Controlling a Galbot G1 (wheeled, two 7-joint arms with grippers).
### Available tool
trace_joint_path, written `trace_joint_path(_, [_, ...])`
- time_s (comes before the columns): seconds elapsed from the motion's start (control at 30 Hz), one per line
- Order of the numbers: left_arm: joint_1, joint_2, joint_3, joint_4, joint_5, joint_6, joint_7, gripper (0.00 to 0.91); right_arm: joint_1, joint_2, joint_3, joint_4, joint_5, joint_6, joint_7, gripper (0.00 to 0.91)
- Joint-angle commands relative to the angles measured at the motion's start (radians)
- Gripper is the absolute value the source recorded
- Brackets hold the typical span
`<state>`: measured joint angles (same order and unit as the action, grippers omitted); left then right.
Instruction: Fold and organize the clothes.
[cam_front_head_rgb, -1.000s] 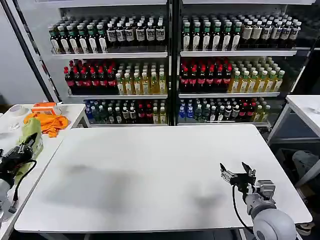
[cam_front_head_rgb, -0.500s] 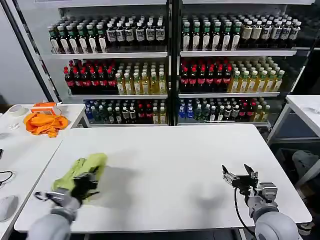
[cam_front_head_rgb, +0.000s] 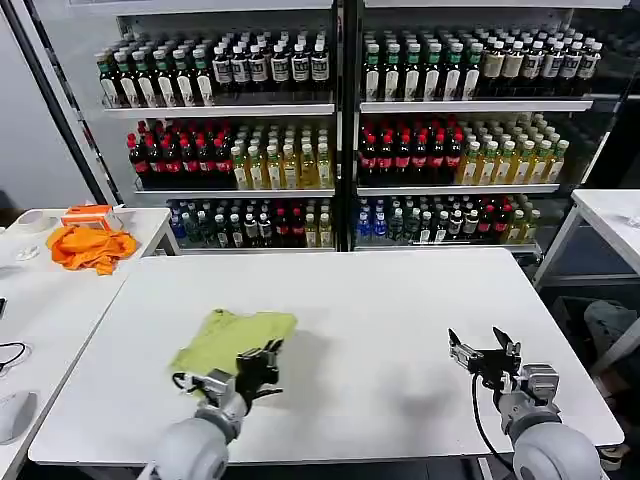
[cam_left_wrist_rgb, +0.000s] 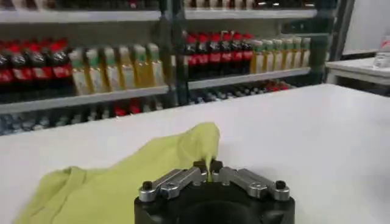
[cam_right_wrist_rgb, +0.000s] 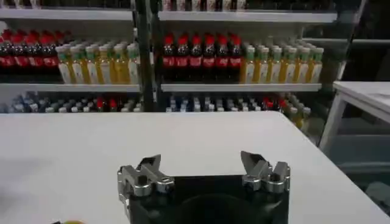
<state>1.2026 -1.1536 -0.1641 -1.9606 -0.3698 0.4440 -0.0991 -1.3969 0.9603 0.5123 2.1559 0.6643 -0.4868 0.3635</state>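
Pinching a fold of the T-shirt (cam_left_wrist_rgb: 128, 176), the left pincer (cam_left_wrist_rgb: 209, 170) has its fingers pressed together on the lime-green cloth; the wrist view shows the fabric rising to a small peak right between the fingertips. Seen from the head, that left pincer (cam_front_head_rgb: 255, 363) sits low at the near left of the white counter (cam_front_head_rgb: 400, 300), and the T-shirt (cam_front_head_rgb: 228, 335) lies spread out on the counter just beyond and to the left of it, touching it. No print can be made out on the shirt.

At the near right of the counter, well apart from the shirt, the right pincer (cam_front_head_rgb: 482, 352) hovers above the bare top with its fingers spread and nothing between them. Its own wrist view shows the same right pincer (cam_right_wrist_rgb: 204, 167) with both fingers standing wide apart over plain white surface.

Farther off to the left, on a separate side table (cam_front_head_rgb: 50, 300), an orange cloth (cam_front_head_rgb: 92, 246) lies in a heap, well apart from both pincers. Beyond the counter's far edge stand shelves (cam_front_head_rgb: 340, 110) packed with rows of bottles in red, yellow, green and dark colours.
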Motion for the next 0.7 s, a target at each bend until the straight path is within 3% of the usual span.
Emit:
trace_joint_path(0.03, [-0.074, -0.116, 0.131, 0.033, -0.036, -0.105, -0.033, 0.907, 0.015, -0.001, -0.017, 0.000, 0.000, -0.001, 0.000, 0.907])
trace_joint_path(0.23, [0.027, -0.099, 0.041, -0.056, -0.123, -0.235, -0.049, 0.907, 0.068, 0.014, -0.076, -0.013, 0.007, 0.005, 0.003, 0.907])
trace_joint_path(0.33, [0.086, -0.100, -0.018, -0.100, -0.116, -0.258, -0.073, 0.907, 0.137, 0.033, -0.177, -0.029, 0.032, 0.044, 0.022, 0.907])
trace_joint_path(0.57, [0.214, -0.092, -0.240, -0.141, -0.122, -0.306, -0.120, 0.907, 0.294, 0.076, -0.410, -0.095, 0.233, 0.139, 0.094, 0.907])
trace_joint_path(0.7, [0.275, -0.085, -0.298, -0.167, -0.121, -0.318, -0.123, 0.907, 0.389, 0.111, -0.556, -0.165, 0.294, 0.168, 0.120, 0.907])
